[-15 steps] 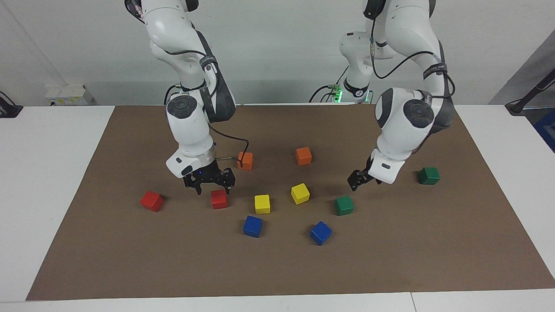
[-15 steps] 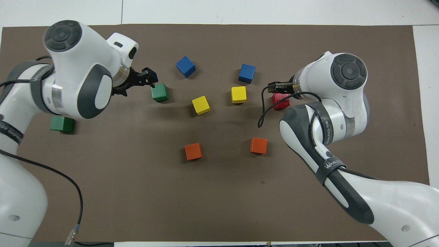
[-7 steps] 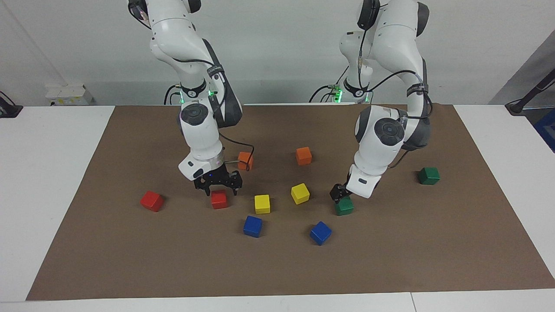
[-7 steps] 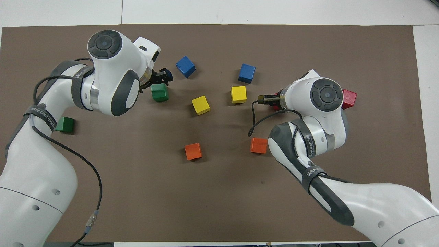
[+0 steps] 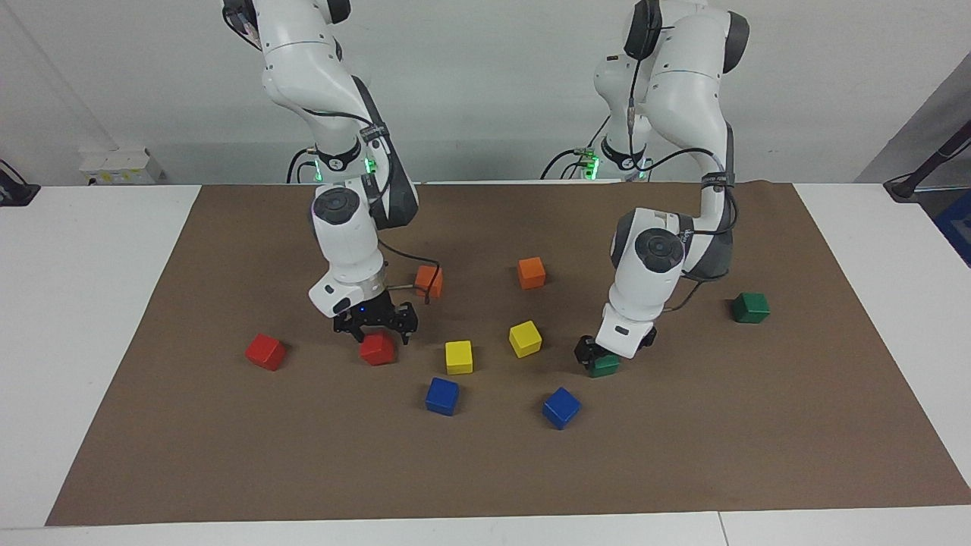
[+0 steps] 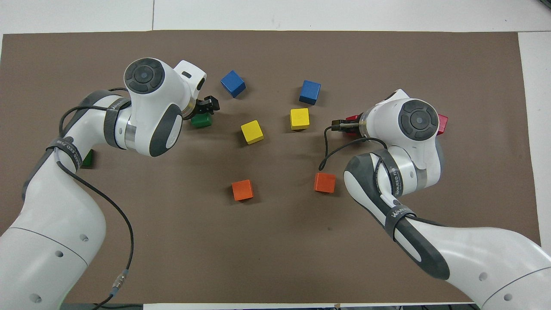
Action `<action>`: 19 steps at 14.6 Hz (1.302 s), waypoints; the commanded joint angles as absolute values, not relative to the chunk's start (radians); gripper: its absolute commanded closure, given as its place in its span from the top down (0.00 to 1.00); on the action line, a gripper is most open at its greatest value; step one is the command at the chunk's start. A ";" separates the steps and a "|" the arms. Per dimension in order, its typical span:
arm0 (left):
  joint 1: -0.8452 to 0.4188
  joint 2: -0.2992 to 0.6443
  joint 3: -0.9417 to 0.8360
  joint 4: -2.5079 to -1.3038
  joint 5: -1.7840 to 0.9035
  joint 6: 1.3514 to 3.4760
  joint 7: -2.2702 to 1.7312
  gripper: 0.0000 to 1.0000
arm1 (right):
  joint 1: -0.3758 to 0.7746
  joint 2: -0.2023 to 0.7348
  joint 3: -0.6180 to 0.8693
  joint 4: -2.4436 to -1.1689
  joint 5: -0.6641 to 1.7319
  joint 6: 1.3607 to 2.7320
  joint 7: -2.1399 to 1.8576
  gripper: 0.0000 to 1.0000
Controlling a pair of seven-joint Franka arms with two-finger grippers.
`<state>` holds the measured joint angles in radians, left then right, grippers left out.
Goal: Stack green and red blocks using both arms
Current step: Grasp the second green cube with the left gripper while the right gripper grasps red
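My right gripper (image 5: 377,334) is low over a red block (image 5: 378,349), open, with a finger on either side of it; the overhead view shows this gripper (image 6: 344,125) and a sliver of that block (image 6: 352,117). A second red block (image 5: 265,352) lies toward the right arm's end, half hidden under the arm in the overhead view (image 6: 442,122). My left gripper (image 5: 598,356) is down on a green block (image 5: 605,366), which also shows from above (image 6: 201,121) under the gripper (image 6: 208,106). A second green block (image 5: 750,307) lies toward the left arm's end.
Two orange blocks (image 5: 428,280) (image 5: 532,272) lie nearer to the robots. Two yellow blocks (image 5: 458,356) (image 5: 525,338) sit between the grippers. Two blue blocks (image 5: 442,396) (image 5: 560,407) lie farther out. All rest on a brown mat (image 5: 485,470).
Both arms came down: the left gripper moved from beside the green block onto it, and the right gripper sank around the red block, which shifted and turned slightly.
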<state>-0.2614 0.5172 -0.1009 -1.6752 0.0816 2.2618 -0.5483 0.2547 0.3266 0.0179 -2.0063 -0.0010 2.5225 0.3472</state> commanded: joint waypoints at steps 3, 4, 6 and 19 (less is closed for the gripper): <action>-0.278 0.509 -0.086 -1.697 0.109 2.298 -0.499 0.97 | 0.244 0.333 0.026 -2.023 -0.014 2.560 0.333 1.00; -0.278 0.509 -0.086 -1.697 0.109 2.305 -0.497 0.93 | 0.239 0.333 0.026 -2.023 -0.014 2.562 0.325 1.00; -0.278 0.511 -0.086 -1.700 0.109 2.312 -0.495 0.69 | 0.213 0.333 0.026 -2.023 -0.014 2.563 0.281 1.00; -0.149 0.372 -0.100 -1.690 0.002 2.140 -0.421 0.00 | 0.112 0.344 0.021 -1.889 -0.014 2.411 0.155 0.00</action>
